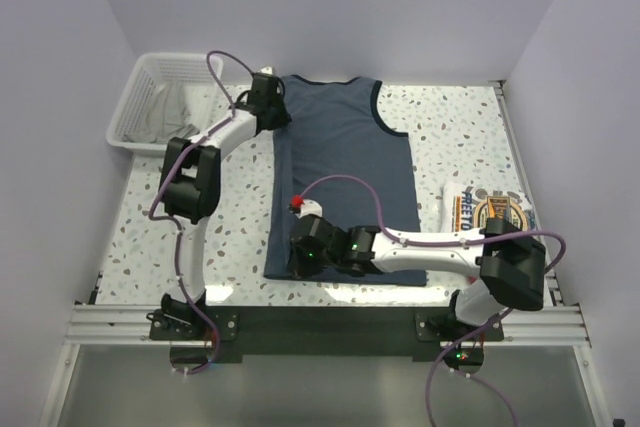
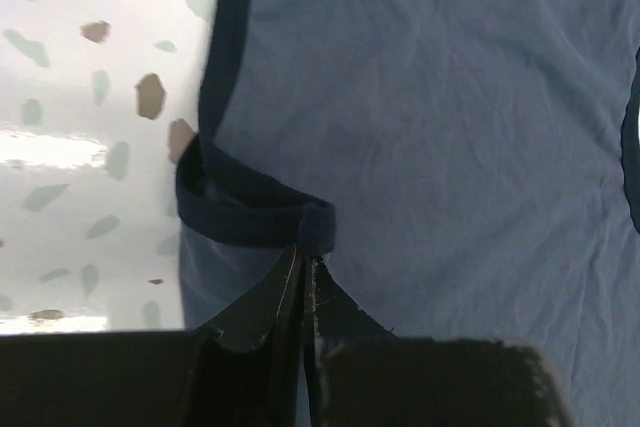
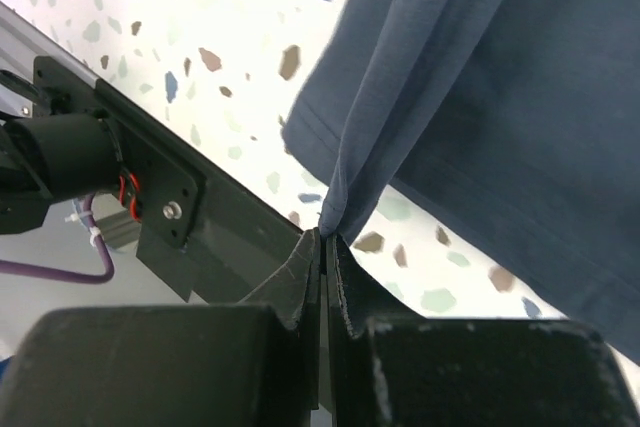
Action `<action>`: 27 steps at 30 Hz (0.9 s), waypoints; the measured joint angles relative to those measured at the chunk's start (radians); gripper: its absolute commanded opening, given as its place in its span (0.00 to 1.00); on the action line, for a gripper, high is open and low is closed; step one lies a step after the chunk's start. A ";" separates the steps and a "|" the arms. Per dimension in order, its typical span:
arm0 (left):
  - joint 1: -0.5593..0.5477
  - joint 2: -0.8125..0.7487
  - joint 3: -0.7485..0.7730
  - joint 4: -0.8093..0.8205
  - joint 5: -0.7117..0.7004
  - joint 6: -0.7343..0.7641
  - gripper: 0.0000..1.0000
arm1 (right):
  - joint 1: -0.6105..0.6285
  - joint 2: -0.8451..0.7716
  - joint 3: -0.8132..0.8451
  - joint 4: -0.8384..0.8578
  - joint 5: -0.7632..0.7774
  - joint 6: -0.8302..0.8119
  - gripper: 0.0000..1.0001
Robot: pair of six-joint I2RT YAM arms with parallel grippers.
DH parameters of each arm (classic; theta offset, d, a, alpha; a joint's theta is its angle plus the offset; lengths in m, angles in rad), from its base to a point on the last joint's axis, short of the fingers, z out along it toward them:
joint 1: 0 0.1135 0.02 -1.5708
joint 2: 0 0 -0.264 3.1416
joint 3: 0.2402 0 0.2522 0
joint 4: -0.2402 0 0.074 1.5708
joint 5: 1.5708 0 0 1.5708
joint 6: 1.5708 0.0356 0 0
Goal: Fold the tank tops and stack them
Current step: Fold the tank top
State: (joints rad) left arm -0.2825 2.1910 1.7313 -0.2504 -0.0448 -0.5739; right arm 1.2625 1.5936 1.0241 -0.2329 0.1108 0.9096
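Note:
The slate-blue tank top (image 1: 345, 162) lies spread on the table, neck at the far end. My left gripper (image 1: 268, 97) is shut on the bottom of its left armhole; in the left wrist view (image 2: 303, 259) the navy trim (image 2: 255, 215) is pinched and curled up. My right gripper (image 1: 298, 247) is shut on the near-left hem corner; in the right wrist view (image 3: 325, 235) the blue cloth (image 3: 480, 77) hangs lifted from the jaws. The white tank top (image 1: 490, 209) with the round graphic lies folded at the right.
A white mesh basket (image 1: 145, 102) with pale cloth inside stands at the far left corner. The black rail (image 1: 320, 322) runs along the near table edge. Walls close in the left, far and right sides.

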 measured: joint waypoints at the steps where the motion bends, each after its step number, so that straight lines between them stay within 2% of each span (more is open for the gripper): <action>1: -0.010 0.010 0.006 0.001 -0.001 -0.003 0.00 | -0.007 -0.024 -0.027 0.008 -0.001 0.009 0.00; 9: -0.061 0.084 0.041 -0.002 -0.008 -0.018 0.00 | -0.029 -0.147 -0.177 0.025 0.003 0.061 0.00; 27: -0.123 0.097 0.068 0.002 -0.014 -0.029 0.00 | -0.031 -0.157 -0.320 0.077 0.011 0.126 0.00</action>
State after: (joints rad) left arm -0.4053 2.2875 1.7996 -0.2489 -0.0589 -0.6025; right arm 1.2312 1.4364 0.7040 -0.1555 0.1219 1.0351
